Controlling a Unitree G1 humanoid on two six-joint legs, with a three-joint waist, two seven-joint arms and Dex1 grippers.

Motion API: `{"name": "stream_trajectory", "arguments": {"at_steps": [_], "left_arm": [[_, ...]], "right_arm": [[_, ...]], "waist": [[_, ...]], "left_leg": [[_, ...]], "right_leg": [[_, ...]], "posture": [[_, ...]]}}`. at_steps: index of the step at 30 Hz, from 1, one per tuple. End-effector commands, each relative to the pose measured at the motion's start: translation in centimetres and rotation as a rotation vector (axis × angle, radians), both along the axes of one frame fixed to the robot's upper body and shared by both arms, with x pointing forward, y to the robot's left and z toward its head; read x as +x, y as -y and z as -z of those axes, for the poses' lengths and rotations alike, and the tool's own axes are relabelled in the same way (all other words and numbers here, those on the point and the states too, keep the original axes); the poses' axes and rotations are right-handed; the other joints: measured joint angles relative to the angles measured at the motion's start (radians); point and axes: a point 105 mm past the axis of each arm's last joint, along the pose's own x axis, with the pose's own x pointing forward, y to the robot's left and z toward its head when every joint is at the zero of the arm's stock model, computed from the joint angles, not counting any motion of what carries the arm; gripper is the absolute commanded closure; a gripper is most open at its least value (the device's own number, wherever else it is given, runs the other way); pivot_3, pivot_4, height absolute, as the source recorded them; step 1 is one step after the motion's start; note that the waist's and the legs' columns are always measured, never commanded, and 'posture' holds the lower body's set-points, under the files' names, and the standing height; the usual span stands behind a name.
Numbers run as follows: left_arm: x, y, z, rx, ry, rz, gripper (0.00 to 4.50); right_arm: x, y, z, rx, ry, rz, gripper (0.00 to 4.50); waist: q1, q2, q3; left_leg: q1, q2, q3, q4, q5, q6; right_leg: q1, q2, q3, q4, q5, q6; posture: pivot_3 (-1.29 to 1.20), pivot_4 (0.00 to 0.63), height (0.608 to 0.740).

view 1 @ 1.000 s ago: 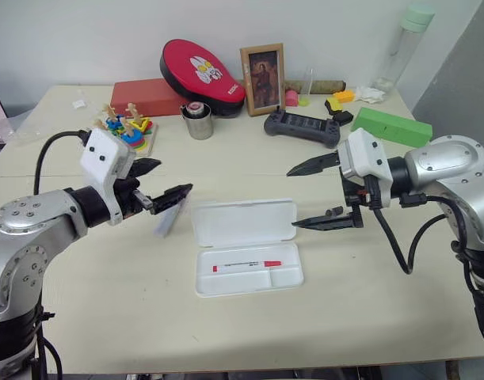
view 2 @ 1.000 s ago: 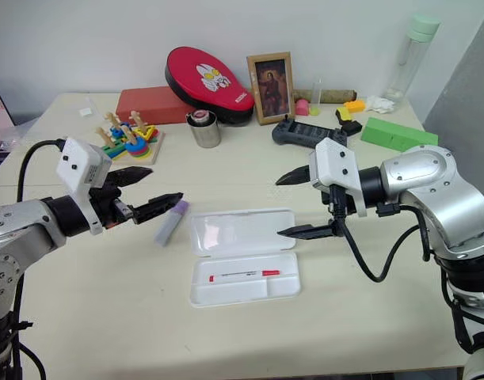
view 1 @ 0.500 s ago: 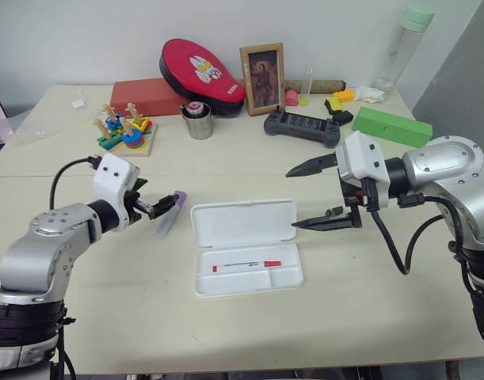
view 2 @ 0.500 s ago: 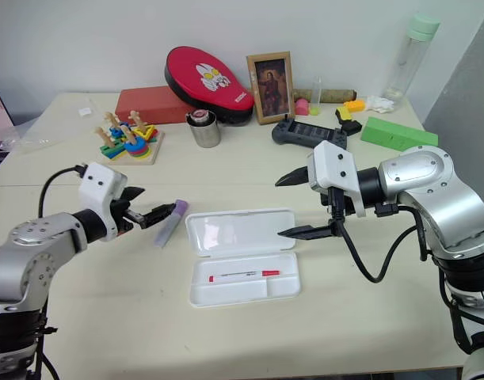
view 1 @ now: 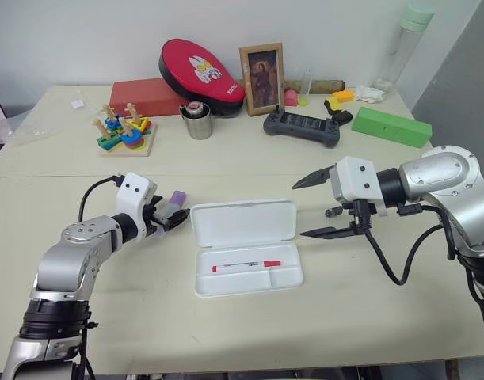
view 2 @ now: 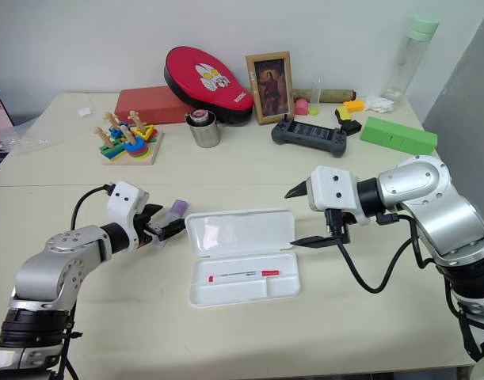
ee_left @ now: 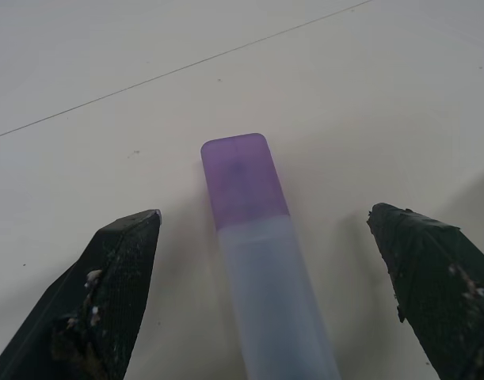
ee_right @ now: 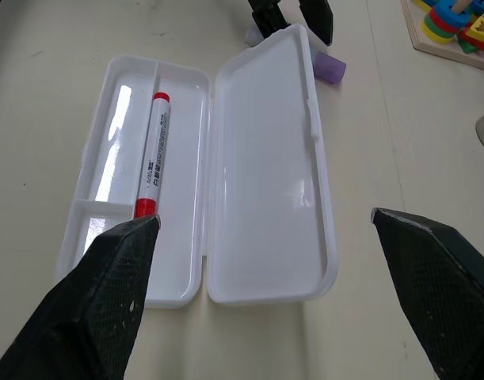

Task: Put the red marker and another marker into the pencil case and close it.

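Note:
The pencil case (view 1: 243,222) lies open in the middle of the table, lid flat on the far side. The red marker (view 1: 246,267) rests in its tray (ee_right: 115,119) and is seen again as the red marker (ee_right: 150,154). To the case's left lies the lilac-capped marker (view 1: 176,199) on the table. My left gripper (view 1: 167,218) is open and low over it. In the left wrist view the marker (ee_left: 245,190) sits between the two fingers (ee_left: 115,269), touched by neither. My right gripper (view 1: 302,210) hangs open to the right of the case's lid.
Along the back of the table stand a green box (view 1: 390,127), a black game controller (view 1: 302,127), a metal cup (view 1: 199,123), a photo frame (view 1: 262,79), a red oval case (view 1: 200,73), a red box (view 1: 150,96) and a wooden stacking toy (view 1: 124,131).
My left gripper has sunk to the table and now straddles the lilac marker. The right gripper has dropped slightly. The case and both markers lie as before.

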Motion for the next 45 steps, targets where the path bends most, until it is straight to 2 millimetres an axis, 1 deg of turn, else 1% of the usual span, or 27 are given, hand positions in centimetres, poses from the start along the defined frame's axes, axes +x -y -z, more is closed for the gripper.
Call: {"name": "stream_trajectory", "arguments": {"at_steps": [1, 3, 5, 6, 8, 10, 11, 12, 13, 15, 19, 20, 29, 33, 40, 43, 45], "left_arm": [[0.2, 0.2, 0.1, 0.004, -0.005, 0.000, 0.04], [0.3, 0.1, 0.5, -0.005, -0.029, -0.015, 0.04], [0.4, 0.1, 0.7, -0.005, -0.046, -0.024, 0.40], [0.4, 0.1, 0.8, -0.003, -0.057, -0.028, 0.45], [0.4, -0.2, 1.0, 0.017, -0.072, -0.043, 0.96], [0.5, -0.4, 1.1, 0.037, -0.077, -0.052, 1.28], [0.5, -0.5, 1.1, 0.045, -0.078, -0.053, 1.53], [0.5, -0.5, 1.1, 0.050, -0.079, -0.054, 1.63], [0.5, -0.6, 1.1, 0.052, -0.079, -0.055, 1.93], [0.5, -0.6, 1.1, 0.057, -0.078, -0.053, 2.27], [0.3, -0.6, 1.1, 0.074, -0.077, -0.048, 3.12], [0.3, -0.6, 1.1, 0.078, -0.077, -0.048, 3.27], [0.3, -0.8, 0.7, 0.127, -0.047, -0.044, 3.29], [0.7, -1.3, -1.7, 0.154, 0.052, -0.052, 3.29], [-0.2, -0.9, -6.3, 0.166, 0.167, 0.009, 3.29], [-0.6, 0.0, -8.8, 0.164, 0.227, 0.060, 3.29], [-1.3, 1.2, -10.2, 0.158, 0.252, 0.132, 3.29]], "right_arm": [[-0.2, -0.3, -1.0, 0.011, 0.049, -0.017, 0.00], [-0.2, -0.3, -1.0, 0.014, 0.051, -0.015, 0.00], [-0.2, -0.4, -1.1, 0.019, 0.053, -0.012, 0.00], [-0.2, -0.4, -1.1, 0.021, 0.052, -0.012, 0.00], [-0.2, -0.5, -1.1, 0.025, 0.051, -0.011, 0.00], [-0.2, -0.5, -1.1, 0.027, 0.051, -0.009, 0.00], [-0.2, -0.5, -1.1, 0.029, 0.051, -0.008, 0.00], [-0.2, -0.5, -1.1, 0.030, 0.051, -0.007, 0.00], [-0.2, -0.5, -1.1, 0.032, 0.051, -0.006, 0.00], [-0.2, -0.5, -1.1, 0.033, 0.051, -0.005, 0.00], [-0.1, -0.6, -1.1, 0.036, 0.052, -0.003, 0.00], [-0.1, -0.6, -1.1, 0.035, 0.052, -0.003, 0.00], [-0.1, -0.6, -1.1, 0.037, 0.053, -0.003, 0.00], [0.0, -0.5, -1.1, 0.038, 0.052, -0.002, 0.00], [0.0, -0.2, -1.1, 0.037, 0.056, 0.002, 0.00], [0.1, 0.0, -1.0, 0.033, 0.054, 0.006, 0.00], [0.1, 0.1, -1.0, 0.028, 0.056, 0.005, 0.00]], "waist": [[0.000, 0.000, 0.000], [0.000, 0.000, 0.000], [0.000, 0.000, 0.000], [0.000, 0.000, 0.000], [0.000, 0.000, 0.000], [0.000, 0.000, 0.000], [0.000, 0.000, 0.000], [0.000, 0.000, 0.000], [0.000, 0.000, 0.000], [0.000, 0.000, 0.000], [0.000, 0.000, 0.000], [0.000, 0.000, 0.000], [-0.001, 0.000, 0.000], [-0.001, 0.000, 0.000], [-0.001, 0.000, 0.000], [0.000, 0.000, 0.000], [-0.001, 0.000, 0.000]], "left_leg": [[0.000, 0.000, 0.000, 0.000, 0.000, 0.000], [0.000, 0.000, 0.000, 0.000, 0.000, 0.000], [0.000, 0.000, 0.000, 0.000, 0.000, 0.000], [0.000, 0.000, 0.000, 0.000, 0.000, 0.000], [0.000, 0.000, 0.000, 0.001, 0.000, 0.000], [0.000, 0.000, 0.000, 0.001, 0.000, 0.000], [0.000, 0.000, 0.000, 0.001, 0.000, 0.000], [0.000, 0.000, 0.000, 0.001, 0.000, 0.000], [0.000, 0.000, 0.000, 0.001, 0.000, 0.000], [0.000, 0.000, 0.000, 0.001, 0.000, 0.000], [0.000, 0.000, 0.000, 0.001, 0.000, 0.000], [0.000, 0.000, 0.000, 0.001, 0.000, 0.000], [0.000, 0.000, 0.000, 0.001, 0.000, 0.000], [0.000, 0.000, 0.000, 0.001, 0.000, 0.000], [0.000, 0.000, 0.000, 0.001, 0.000, 0.000], [0.000, 0.000, 0.000, 0.001, 0.000, 0.000], [0.000, 0.000, 0.000, 0.001, 0.000, 0.000]], "right_leg": [[0.000, 0.000, 0.000, 0.000, 0.000, 0.000], [0.000, 0.000, 0.000, 0.000, 0.000, 0.000], [0.000, 0.000, 0.000, 0.000, 0.000, 0.000], [0.000, 0.000, 0.000, 0.000, 0.000, 0.000], [0.000, 0.000, 0.000, 0.001, 0.000, 0.000], [0.000, 0.000, 0.000, 0.001, 0.000, 0.000], [0.000, 0.000, 0.000, 0.001, 0.000, 0.000], [0.000, 0.000, 0.000, 0.001, 0.000, 0.000], [0.000, 0.000, 0.000, 0.001, 0.000, 0.000], [0.000, 0.000, 0.000, 0.001, 0.000, 0.000], [0.000, 0.000, 0.000, 0.001, 0.000, 0.000], [0.000, 0.000, 0.000, 0.001, 0.000, 0.000], [0.000, 0.000, 0.000, 0.001, 0.000, 0.000], [0.000, 0.000, 0.000, 0.001, 0.000, 0.000], [0.000, 0.000, 0.000, 0.001, 0.000, 0.000], [0.000, 0.000, 0.000, 0.001, 0.000, 0.000], [0.000, 0.000, 0.000, 0.001, 0.000, 0.000]], "posture": [[0.00, 0.150, 0.740], [0.00, 0.150, 0.740], [0.00, 0.150, 0.740], [0.00, 0.150, 0.740], [0.00, 0.150, 0.740], [0.00, 0.150, 0.740], [0.00, 0.150, 0.740], [0.00, 0.150, 0.740], [0.00, 0.150, 0.740], [0.00, 0.150, 0.740], [0.00, 0.150, 0.740], [0.00, 0.150, 0.740], [0.00, 0.150, 0.740], [0.00, 0.150, 0.740], [0.00, 0.150, 0.740], [0.00, 0.150, 0.740], [0.00, 0.150, 0.740]]}}
